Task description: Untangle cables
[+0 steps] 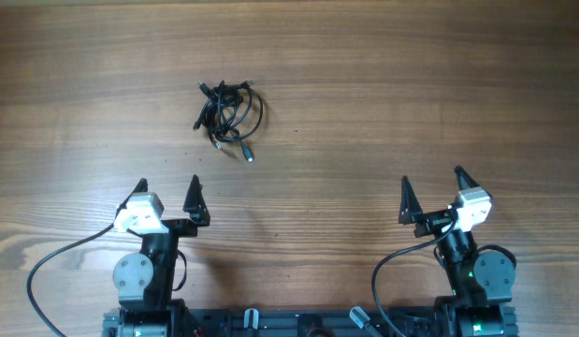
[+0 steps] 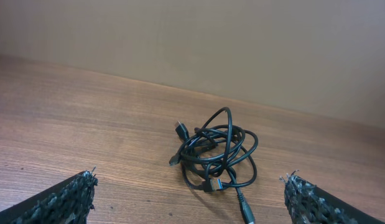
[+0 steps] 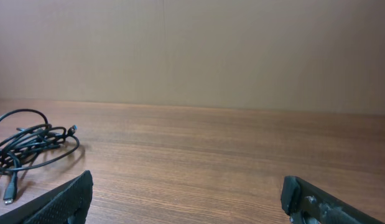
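Observation:
The cables (image 1: 229, 113) lie in one black tangled bunch on the wooden table, left of centre toward the far side. The left wrist view shows the same cables (image 2: 216, 150) as looped cords with small plugs at their ends, one with a blue tip. My left gripper (image 1: 167, 194) is open at the near left, well short of the bunch, nothing between its fingers (image 2: 71, 199). Far to the right, my right gripper (image 1: 431, 184) is open and empty too. In its wrist view the cables (image 3: 29, 147) sit at the far left edge.
The wooden table (image 1: 364, 103) runs to a plain beige wall (image 3: 198, 50) at the back. Both arm bases (image 1: 144, 276) stand at the near edge, with thick black wires curving off them.

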